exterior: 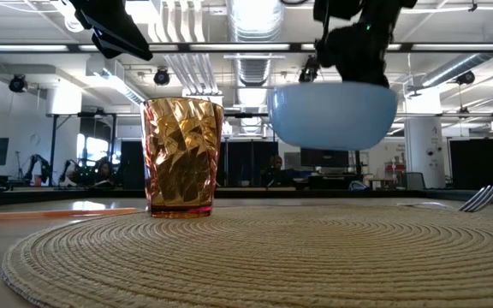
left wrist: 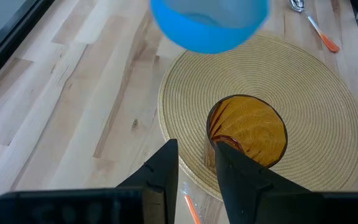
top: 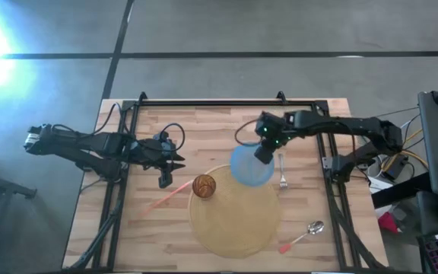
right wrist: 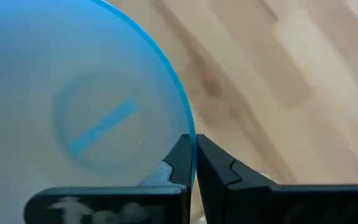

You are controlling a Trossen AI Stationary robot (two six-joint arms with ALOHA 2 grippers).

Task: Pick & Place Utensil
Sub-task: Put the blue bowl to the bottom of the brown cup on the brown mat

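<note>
A light blue bowl (top: 249, 169) hangs in the air over the far edge of the round woven placemat (top: 234, 221), and my right gripper (top: 263, 154) is shut on its rim. The low view shows the bowl (exterior: 332, 113) clear of the mat. An amber faceted glass (top: 204, 185) stands upright on the mat's left part. My left gripper (top: 164, 181) is open and hovers just left of the glass, touching nothing. A silver fork (top: 282, 172) lies on the table right of the bowl. A spoon with an orange handle (top: 303, 235) lies right of the mat, nearer the near edge. My right gripper pinches the bowl's rim (right wrist: 185, 127) on its far right side, one finger inside the bowl and one outside. The fingers come from above, pointing down. The bowl is lifted clear of the mat and sits about level, opening upward.
A thin orange stick (top: 162, 202) lies on the wood left of the mat, below my left gripper. The black frame rail (top: 226, 102) runs along the table's far edge. Bare wood (top: 128, 236) lies at the near left.
</note>
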